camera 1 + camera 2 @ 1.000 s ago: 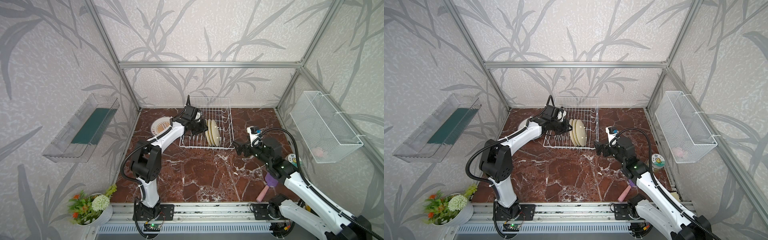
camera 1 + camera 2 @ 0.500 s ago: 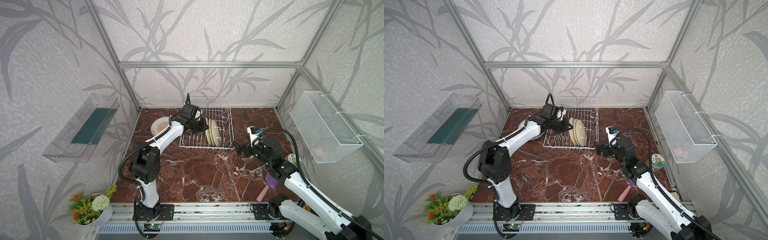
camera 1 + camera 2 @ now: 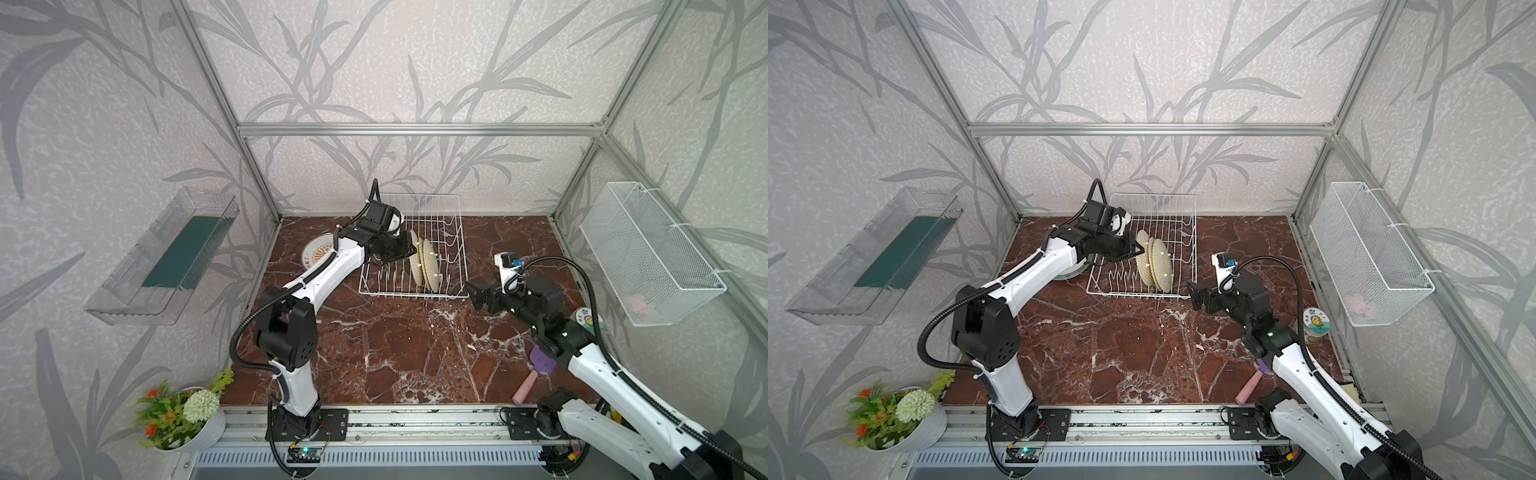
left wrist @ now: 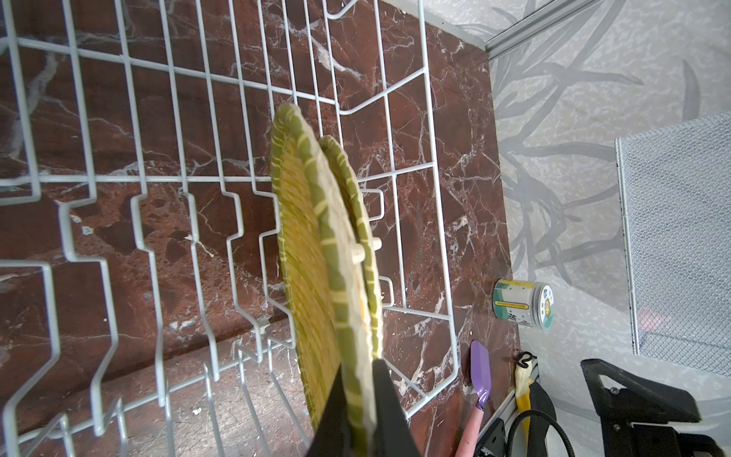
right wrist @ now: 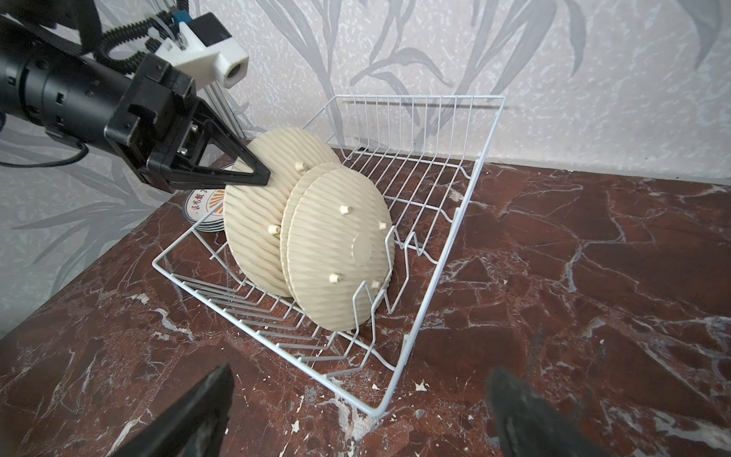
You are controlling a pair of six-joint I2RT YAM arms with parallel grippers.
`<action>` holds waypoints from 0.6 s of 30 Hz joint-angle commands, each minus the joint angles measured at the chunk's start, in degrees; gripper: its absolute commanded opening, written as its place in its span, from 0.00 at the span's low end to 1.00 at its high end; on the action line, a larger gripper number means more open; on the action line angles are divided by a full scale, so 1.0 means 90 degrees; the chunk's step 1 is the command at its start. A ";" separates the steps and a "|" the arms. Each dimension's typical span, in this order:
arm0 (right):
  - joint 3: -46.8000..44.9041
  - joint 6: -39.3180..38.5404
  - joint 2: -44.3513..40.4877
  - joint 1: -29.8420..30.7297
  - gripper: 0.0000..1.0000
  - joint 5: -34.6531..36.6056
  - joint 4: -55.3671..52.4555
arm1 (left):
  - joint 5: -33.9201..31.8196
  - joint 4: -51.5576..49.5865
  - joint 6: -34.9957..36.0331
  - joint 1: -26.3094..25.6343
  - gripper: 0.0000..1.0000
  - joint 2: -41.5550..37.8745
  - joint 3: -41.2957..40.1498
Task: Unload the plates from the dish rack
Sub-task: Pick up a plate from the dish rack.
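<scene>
The white wire dish rack (image 3: 411, 294) (image 3: 1142, 295) (image 5: 431, 277) stands at the back of the marble table. Three yellow woven plates (image 3: 424, 262) (image 3: 1156, 266) (image 5: 336, 245) stand on edge in it, close together. My left gripper (image 3: 409, 249) (image 3: 1140, 250) (image 4: 358, 399) (image 5: 263, 178) is shut on the top rim of the leftmost yellow plate (image 4: 312, 237) (image 5: 253, 221). White plates with an orange sunburst (image 3: 318, 253) (image 5: 201, 205) lie stacked on the table left of the rack, partly hidden by the left arm. My right gripper (image 3: 469, 291) (image 3: 1192, 293) (image 5: 360, 380) is open, low beside the rack's near right corner, holding nothing.
A clear tray with a green strip (image 3: 166, 253) hangs on the left wall and a mesh basket (image 3: 648, 253) on the right wall. A small jar (image 3: 586, 318) and a purple and pink spatula (image 3: 536, 374) lie under the right arm. A flower pot (image 3: 183, 411) sits front left.
The left arm has shifted slightly, with its gripper still shut on the yellow plate's rim. The right arm has not moved.
</scene>
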 commanded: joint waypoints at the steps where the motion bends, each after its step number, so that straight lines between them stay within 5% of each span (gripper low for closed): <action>1: 0.0150 0.0047 0.0009 0.0026 0.99 -0.0074 0.0213 | -0.0102 -0.0113 0.0160 -0.0033 0.00 -0.0359 0.0310; 18: 0.0171 0.0110 0.0010 0.0026 0.99 -0.0108 0.0248 | -0.0527 -0.0279 0.0346 -0.0024 0.00 -0.0735 0.0304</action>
